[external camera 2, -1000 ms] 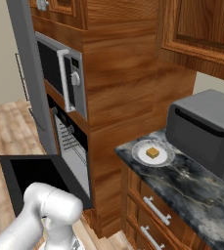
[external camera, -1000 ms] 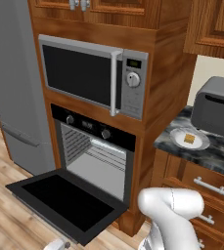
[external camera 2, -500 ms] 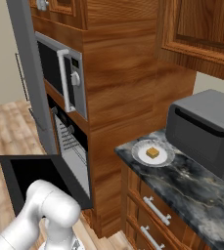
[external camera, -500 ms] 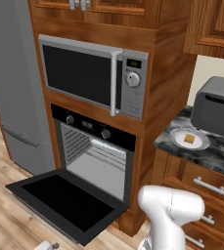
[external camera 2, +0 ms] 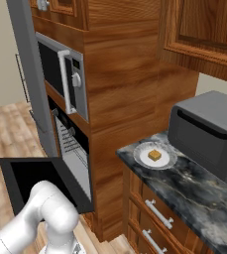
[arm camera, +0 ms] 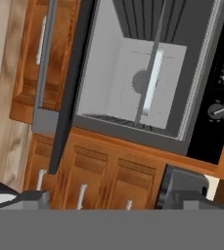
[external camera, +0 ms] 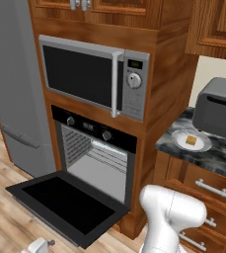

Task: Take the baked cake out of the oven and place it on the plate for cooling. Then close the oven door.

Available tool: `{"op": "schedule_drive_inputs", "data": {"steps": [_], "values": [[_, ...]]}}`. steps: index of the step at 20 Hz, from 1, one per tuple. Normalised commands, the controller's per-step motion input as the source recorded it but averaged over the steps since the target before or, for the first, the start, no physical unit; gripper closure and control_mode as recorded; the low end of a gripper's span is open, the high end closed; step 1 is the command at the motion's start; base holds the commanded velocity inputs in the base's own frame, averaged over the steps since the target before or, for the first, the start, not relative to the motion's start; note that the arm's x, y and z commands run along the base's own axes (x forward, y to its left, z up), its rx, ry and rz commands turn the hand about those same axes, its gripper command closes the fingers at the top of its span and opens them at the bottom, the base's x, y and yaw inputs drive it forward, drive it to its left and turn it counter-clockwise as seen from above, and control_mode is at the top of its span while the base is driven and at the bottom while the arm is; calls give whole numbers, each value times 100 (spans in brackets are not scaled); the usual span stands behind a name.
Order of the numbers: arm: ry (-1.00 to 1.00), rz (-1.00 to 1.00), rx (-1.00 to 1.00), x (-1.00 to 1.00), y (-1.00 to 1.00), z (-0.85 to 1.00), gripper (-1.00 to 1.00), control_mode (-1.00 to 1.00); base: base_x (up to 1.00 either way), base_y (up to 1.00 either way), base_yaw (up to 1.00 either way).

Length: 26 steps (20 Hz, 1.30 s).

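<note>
A wood-panelled kitchen with a pale plank floor, reddish-brown cabinets and a dark marbled stone counter [external camera 2: 194, 191] to the right of the tall oven column. The white arm [external camera: 171, 217] rises in a smooth rounded elbow at the bottom of both base views and bends down out of the frame. In the rolled hand view the two dark fingertips [arm camera: 182, 188] of the claw [arm camera: 103, 200] sit far apart at the bottom edge, jaws spread with nothing between them, facing the oven.

The oven [external camera: 97, 148] is black, with round knobs and a small display above its pale grey cavity and wire racks. The oven door [external camera: 67, 207], a flat black panel with dark glass, hangs fully open and level. Above sits a silver microwave [external camera: 92, 76] with a bar handle. On the counter, a round shallow white-grey plate [external camera 2: 145, 157] carries the small golden-tan square cake [external camera 2: 155, 155], just beside a boxy grey toaster [external camera 2: 209, 134].
</note>
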Motion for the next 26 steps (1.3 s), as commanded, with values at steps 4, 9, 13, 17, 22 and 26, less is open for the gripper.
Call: {"op": "schedule_drive_inputs", "data": {"steps": [4, 9, 13, 17, 22, 26], "values": [[0, -1, -6, 50, 10, -43, -100, -100, 0, 0, 0], [0, 0, -8, 38, 8, -50, -100, -100, 0, 0, 0], [0, 0, -9, 25, 8, -54, -100, -100, 0, 0, 0], [0, 0, -9, 24, 4, -55, -100, -100, 0, 0, 0], [0, 0, -8, 24, 1, -54, -100, -100, 0, 0, 0], [0, 0, -12, 16, 3, -71, -100, -100, 0, 0, 0]]}}
